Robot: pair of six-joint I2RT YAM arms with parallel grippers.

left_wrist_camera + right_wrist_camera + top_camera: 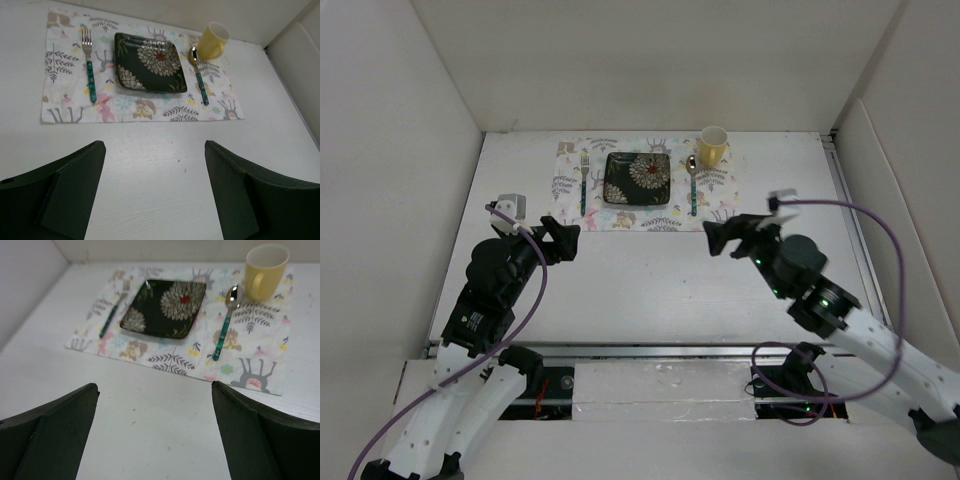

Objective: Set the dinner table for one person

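Observation:
A patterned placemat (570, 205) lies at the back of the white dinner table (650, 280). On it sit a dark floral square plate (638, 178), a fork (584, 182) with a teal handle to the plate's left, a spoon (692, 185) with a teal handle to its right, and a yellow mug (712, 146) at the mat's back right corner. My left gripper (558, 238) is open and empty, just off the mat's near left corner. My right gripper (735, 237) is open and empty, near the mat's near right corner. The plate (150, 62), fork (89, 65), spoon (199, 75) and mug (212, 41) show in the left wrist view, and the plate (165, 307) and mug (265, 270) in the right wrist view.
White walls enclose the table on the left, back and right. A metal rail (650, 352) runs along the near edge by the arm bases. Purple cables (880, 235) loop off both arms.

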